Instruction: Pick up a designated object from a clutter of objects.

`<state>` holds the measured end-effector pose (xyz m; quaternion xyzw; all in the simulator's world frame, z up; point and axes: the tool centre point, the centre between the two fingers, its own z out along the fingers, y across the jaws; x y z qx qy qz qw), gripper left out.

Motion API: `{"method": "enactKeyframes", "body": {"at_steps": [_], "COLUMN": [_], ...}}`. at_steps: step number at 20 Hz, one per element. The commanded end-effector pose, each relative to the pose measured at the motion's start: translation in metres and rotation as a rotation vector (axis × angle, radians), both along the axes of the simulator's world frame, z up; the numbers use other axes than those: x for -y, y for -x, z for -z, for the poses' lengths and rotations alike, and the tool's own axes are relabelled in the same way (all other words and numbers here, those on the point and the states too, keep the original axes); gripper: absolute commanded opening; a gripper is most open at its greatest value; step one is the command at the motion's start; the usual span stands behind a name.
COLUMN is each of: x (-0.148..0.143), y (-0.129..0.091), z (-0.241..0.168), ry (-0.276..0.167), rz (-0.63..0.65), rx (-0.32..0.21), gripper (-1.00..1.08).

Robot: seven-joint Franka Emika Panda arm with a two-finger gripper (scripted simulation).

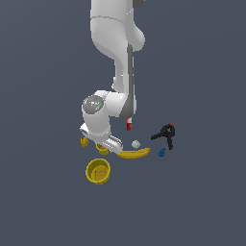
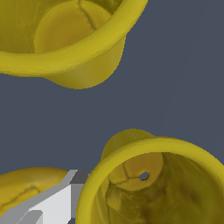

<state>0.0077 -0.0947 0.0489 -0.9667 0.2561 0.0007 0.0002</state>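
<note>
We are seeing a tiny yellow block and two yellow cups: the big cup (image 1: 98,171) and the middle cup (image 1: 102,148) right under our tool (image 1: 106,144). We are also seeing one banana (image 1: 135,153), one ball (image 1: 135,144), one clamp (image 1: 166,134), one marker (image 1: 129,126). The surface (image 1: 202,202) is looking plain dark grey. We cannot tell whether our tool is open.

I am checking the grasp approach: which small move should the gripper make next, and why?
Probably a short straight descent. In the wrist view the mid-sized yellow cup sits close below, one finger outside its rim; the larger yellow cup stands apart. Whether the jaws straddle the wall is unclear.
</note>
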Motion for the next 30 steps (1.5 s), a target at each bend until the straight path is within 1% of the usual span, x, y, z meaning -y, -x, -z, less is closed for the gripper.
{"method": "enactKeyframes", "body": {"at_steps": [1, 6, 11, 16, 25, 30], "x": [0.000, 0.002, 0.006, 0.011, 0.022, 0.027], "y": [0.000, 0.001, 0.004, 0.008, 0.014, 0.016], "z": [-0.005, -0.025, -0.060, -0.108, -0.208, -0.255], "ry": [0.000, 0.000, 0.000, 0.000, 0.001, 0.001], "rz": [0.000, 0.000, 0.001, 0.001, 0.002, 0.002], "rx": [0.002, 0.002, 0.002, 0.002, 0.001, 0.001], "gripper": [-1.00, -1.00, -1.00, -1.00, -1.00, -1.00]}}
